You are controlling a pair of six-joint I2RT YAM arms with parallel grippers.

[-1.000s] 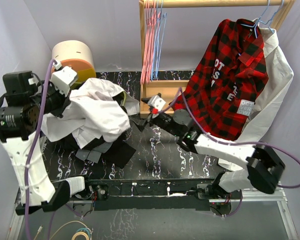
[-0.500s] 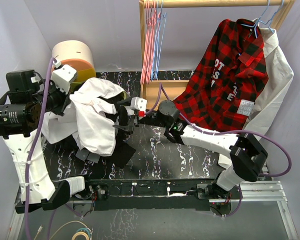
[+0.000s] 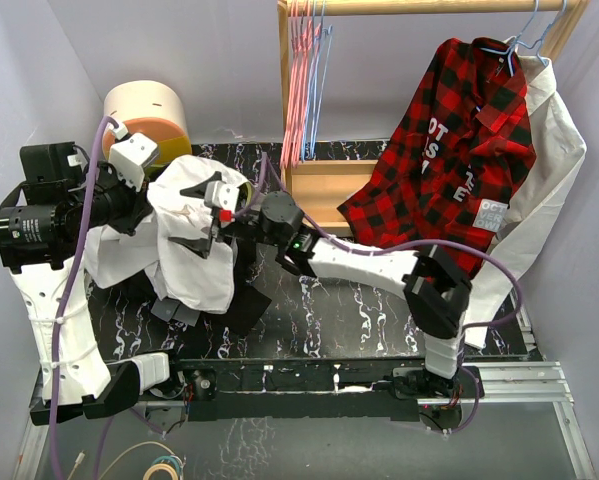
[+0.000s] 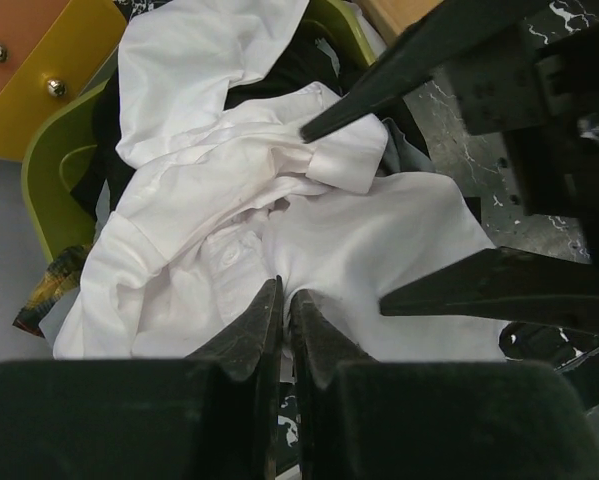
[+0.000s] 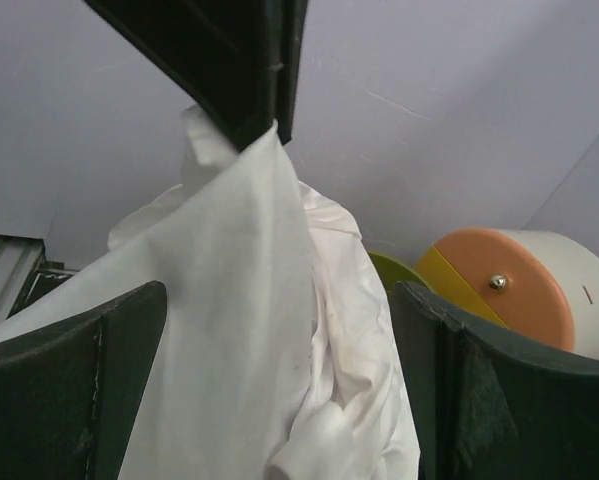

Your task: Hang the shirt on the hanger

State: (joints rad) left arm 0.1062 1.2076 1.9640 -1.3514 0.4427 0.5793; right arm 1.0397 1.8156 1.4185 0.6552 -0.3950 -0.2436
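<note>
At the left of the bench [image 3: 329, 320], the right hand [image 3: 201, 214] now reaches the shirt [image 3: 194, 250]. A second ago it was mid-bench by the foot of the rack [image 3: 324, 178], and half a second ago it was still short of the cloth. The left hand [image 4: 282, 296] stays clamped on a fold of the shirt, which hangs from it over a black garment [image 3: 234, 305]. The right hand is spread wide, one finger on either side of the hanging cloth. There are two arms, one held shirt, one plaid shirt [image 3: 449, 150] with one white garment [image 3: 554, 160] behind it, and one orange drum [image 3: 144, 110]. The pink hangers [image 3: 297, 80] and blue hangers [image 3: 322, 75] are bunched too tightly to count, well apart from both hands.
</note>
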